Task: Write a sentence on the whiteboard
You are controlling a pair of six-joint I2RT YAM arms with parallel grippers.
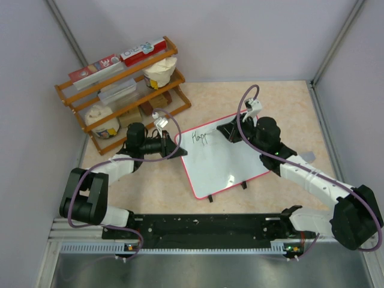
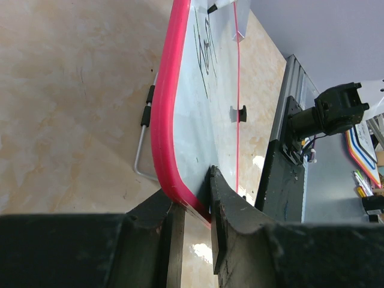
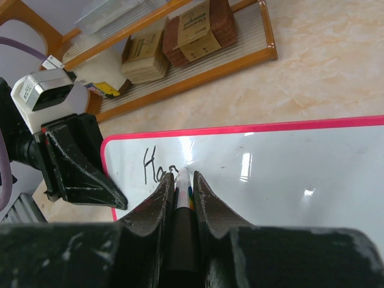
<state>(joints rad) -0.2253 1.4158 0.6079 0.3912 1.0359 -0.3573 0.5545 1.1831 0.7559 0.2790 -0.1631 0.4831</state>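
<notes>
The glossy white rectangular whiteboard with a thin red rim [image 1: 228, 165] stands at a slant on the beige table [image 1: 282, 102]. The left gripper [image 2: 191, 195] is clamped on the whiteboard's left corner. The right gripper [image 3: 182, 180] grasps a dark marker [image 3: 181, 210], its tip touching the few letters of the black handwritten sentence [image 3: 157, 169].

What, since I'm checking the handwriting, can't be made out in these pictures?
- Last letters of the sentence: right wrist view, behind the right end effector and marker.
- Whole sentence: top view, too small; left wrist view, seen nearly edge-on.
- Marker tip's contact with the whiteboard: right wrist view, glare.
</notes>
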